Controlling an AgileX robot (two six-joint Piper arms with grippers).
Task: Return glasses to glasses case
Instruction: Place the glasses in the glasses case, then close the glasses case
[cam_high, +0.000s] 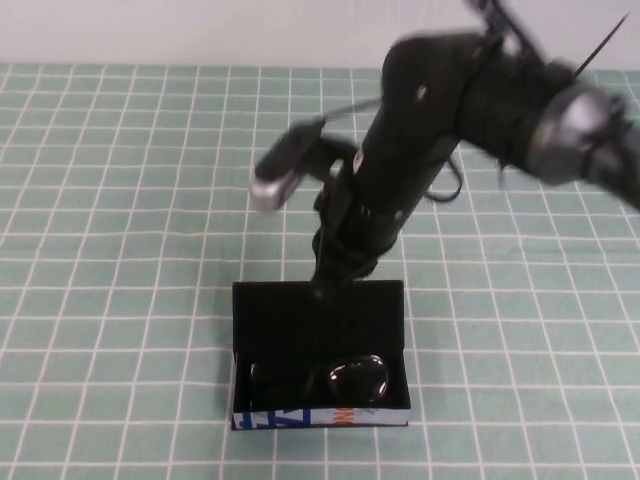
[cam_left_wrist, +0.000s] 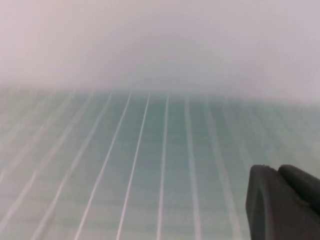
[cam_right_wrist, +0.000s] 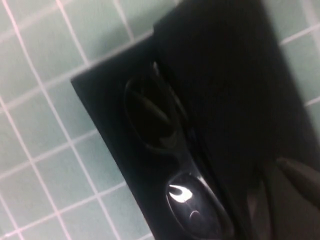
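Note:
The glasses case (cam_high: 320, 417) lies open on the green grid mat, its white printed front edge facing me. The black glasses (cam_high: 358, 380) rest inside it, lenses glinting. The flap lid (cam_high: 300, 315) stands back behind them. My right gripper (cam_high: 322, 288) reaches down from the right and is shut, its tip at the lid's far edge; whether it pinches the lid is not visible. In the right wrist view the glasses (cam_right_wrist: 192, 202) lie in the case (cam_right_wrist: 100, 100) beside the dark lid (cam_right_wrist: 225, 75), with the right gripper (cam_right_wrist: 280, 175) over the lid. My left gripper (cam_left_wrist: 277, 170) is shut above bare mat.
The green mat with white grid lines (cam_high: 120, 250) spreads on all sides of the case. A pale wall (cam_high: 200, 30) runs along the far edge. The right arm's bulk (cam_high: 420, 130) hangs over the area behind the case.

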